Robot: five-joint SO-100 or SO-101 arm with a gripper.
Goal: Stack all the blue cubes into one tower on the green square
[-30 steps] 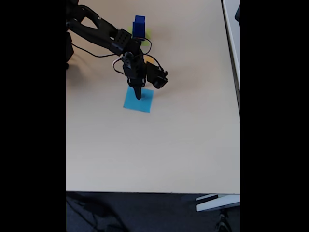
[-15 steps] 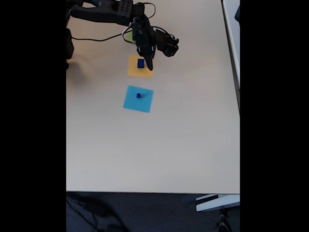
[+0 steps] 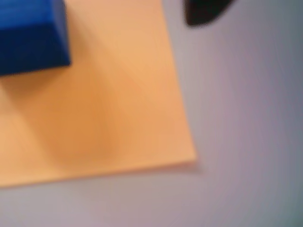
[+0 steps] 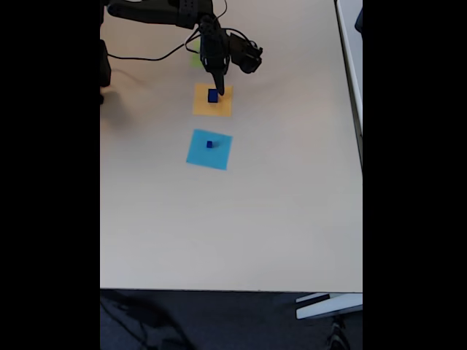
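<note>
In the fixed view, nearest you on the worktop (image 4: 233, 233) lies the light-blue square (image 4: 209, 149) with a tiny blue cube (image 4: 209, 144) on it. Just beyond that square sits the orange square (image 4: 212, 100), carrying a larger blue cube (image 4: 212, 95). The tool (image 4: 219, 89) hangs right at that cube; you cannot tell whether it is spread or closed. Beyond the orange square, the green square (image 4: 195, 58) peeks from behind the arm.

High fixed view; close wrist view; shared orange square (image 4: 212, 100).
</note>
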